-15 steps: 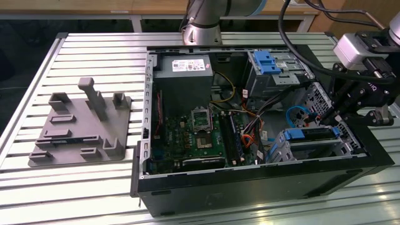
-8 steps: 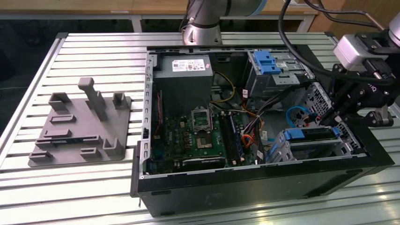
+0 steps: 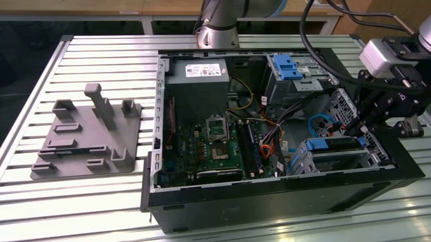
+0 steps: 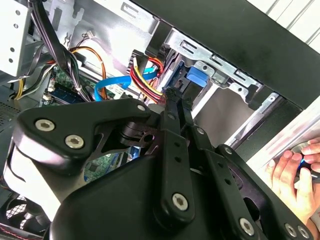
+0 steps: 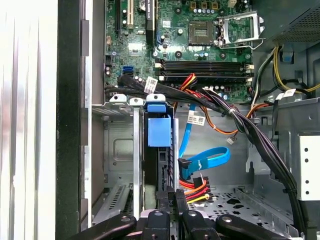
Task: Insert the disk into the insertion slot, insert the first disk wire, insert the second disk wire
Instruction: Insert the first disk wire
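Two wires, a blue cable (image 5: 207, 160) and a red-yellow lead (image 5: 196, 187), lie just beside the insertion slot (image 5: 117, 150), where the disk (image 5: 159, 131) stands edge-on. My gripper (image 5: 171, 194), jaws most likely closed on the disk, meets its end; I'd push squarely, along the slot.

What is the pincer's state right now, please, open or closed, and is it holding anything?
Pincer: nearly closed, fingertips slightly apart by the disk; most likely gripping it.
Person's hand: fingers curled; whether it holds anything cannot be told.
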Tool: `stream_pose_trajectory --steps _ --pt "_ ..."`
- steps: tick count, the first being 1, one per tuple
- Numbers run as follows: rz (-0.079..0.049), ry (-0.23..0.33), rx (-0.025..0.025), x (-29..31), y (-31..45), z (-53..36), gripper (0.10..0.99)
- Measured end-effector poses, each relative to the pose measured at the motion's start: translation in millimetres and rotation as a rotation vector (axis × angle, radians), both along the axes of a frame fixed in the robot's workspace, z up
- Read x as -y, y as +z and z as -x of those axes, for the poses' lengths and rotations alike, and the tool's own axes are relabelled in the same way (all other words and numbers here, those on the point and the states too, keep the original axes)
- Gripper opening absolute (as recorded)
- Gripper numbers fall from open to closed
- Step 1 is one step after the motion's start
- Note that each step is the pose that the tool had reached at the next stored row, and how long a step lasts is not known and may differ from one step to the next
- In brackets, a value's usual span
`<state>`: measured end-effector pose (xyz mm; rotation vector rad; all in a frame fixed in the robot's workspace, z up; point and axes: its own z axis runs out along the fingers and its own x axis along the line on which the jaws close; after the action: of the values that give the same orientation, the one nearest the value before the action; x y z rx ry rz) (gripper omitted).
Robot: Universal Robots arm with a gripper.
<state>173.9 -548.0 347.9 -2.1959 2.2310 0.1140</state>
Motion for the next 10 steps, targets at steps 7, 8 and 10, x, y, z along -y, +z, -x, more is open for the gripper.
stream_pose_trajectory --steps 7,8,10 --pt "0.0 -0.001 0.0 1.3 -1.0 0.0 0.165" --pt "0.0 -0.001 0.0 1.4 -1.1 0.0 0.165" --pt "0.0 -0.002 0.0 1.5 -1.5 0.0 0.165"
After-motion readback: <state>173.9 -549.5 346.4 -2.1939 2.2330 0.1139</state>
